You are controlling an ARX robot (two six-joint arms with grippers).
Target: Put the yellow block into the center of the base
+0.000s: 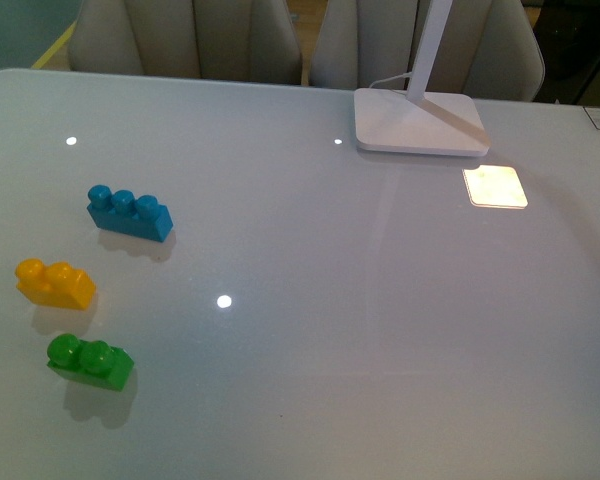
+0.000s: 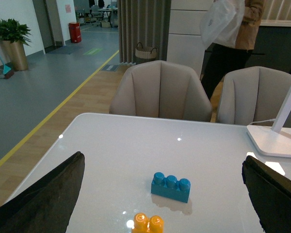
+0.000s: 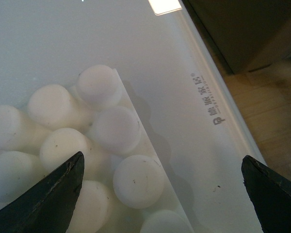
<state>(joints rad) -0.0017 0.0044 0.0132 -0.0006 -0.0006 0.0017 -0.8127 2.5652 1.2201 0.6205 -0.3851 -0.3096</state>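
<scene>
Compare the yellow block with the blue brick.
The yellow block has two studs; the blue brick has three and is longer. The yellow block lies nearer the robot, the blue brick farther back. Both sit studs-up on the table, untouched.

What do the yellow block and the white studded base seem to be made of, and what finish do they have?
The yellow block looks like moulded plastic, smooth and slightly glossy: even colour, rounded studs, a faint sheen. The base also looks like plastic, white and rather matt; its studs carry small dark specks and fine scratches. The look alone cannot confirm it.
</scene>
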